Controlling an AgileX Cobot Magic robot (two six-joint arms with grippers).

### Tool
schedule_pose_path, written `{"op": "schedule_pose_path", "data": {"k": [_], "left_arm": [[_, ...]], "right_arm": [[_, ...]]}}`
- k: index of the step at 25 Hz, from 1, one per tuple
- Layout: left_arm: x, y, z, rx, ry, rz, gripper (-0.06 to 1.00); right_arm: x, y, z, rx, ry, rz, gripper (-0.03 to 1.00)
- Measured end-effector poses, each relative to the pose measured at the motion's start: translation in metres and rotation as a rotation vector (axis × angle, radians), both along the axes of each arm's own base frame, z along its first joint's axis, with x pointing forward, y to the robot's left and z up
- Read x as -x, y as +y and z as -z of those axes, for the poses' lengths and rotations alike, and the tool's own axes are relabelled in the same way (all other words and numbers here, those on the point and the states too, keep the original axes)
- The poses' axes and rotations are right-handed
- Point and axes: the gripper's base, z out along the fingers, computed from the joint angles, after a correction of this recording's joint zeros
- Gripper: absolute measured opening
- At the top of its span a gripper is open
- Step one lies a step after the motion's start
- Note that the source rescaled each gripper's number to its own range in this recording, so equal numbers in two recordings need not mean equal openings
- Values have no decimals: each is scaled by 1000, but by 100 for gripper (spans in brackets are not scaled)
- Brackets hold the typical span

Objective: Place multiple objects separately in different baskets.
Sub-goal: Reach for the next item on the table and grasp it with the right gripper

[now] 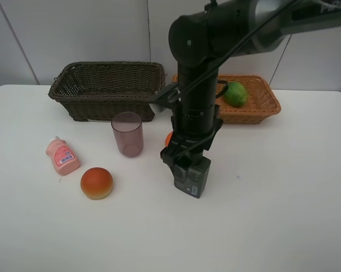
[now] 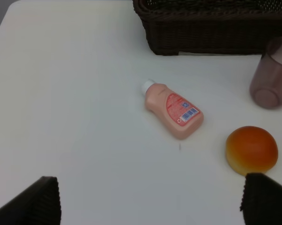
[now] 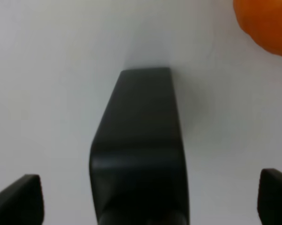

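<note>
Directly beneath my right claw (image 3: 148, 192), the dark grey pump bottle (image 3: 138, 140) stands on the bench (image 1: 272, 198). My jaws stand wide apart to either side of it, gripping nothing. I judge that spread is there so I can drop past the bottle's flanks before closing. The orange (image 3: 267, 23) sits just beside the bottle, near enough that I should mind it when I pinch. A little further out the purple cup (image 1: 127, 133) stands upright, with the red-orange bun (image 1: 97, 182) and the pink bottle (image 1: 62, 156) lying near each other beyond it. My left claw (image 2: 150, 201) hangs over that side, also spread wide and empty, looking down at those three and probably waiting its turn. At the back, the dark basket (image 1: 108, 85) shows nothing inside that I can see. The tan basket (image 1: 267, 107) already carries the green fruit (image 1: 235, 93), so most of the sorting remains.
</note>
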Motion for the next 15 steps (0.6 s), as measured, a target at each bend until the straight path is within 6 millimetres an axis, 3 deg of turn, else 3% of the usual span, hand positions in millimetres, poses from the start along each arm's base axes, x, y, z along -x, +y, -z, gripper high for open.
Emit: {"op": "schedule_pose_path", "data": {"k": [15], "left_arm": [[0, 0, 0, 0, 0, 0, 100]], "right_arm": [[-1, 1, 9, 16, 17, 0, 93]]}}
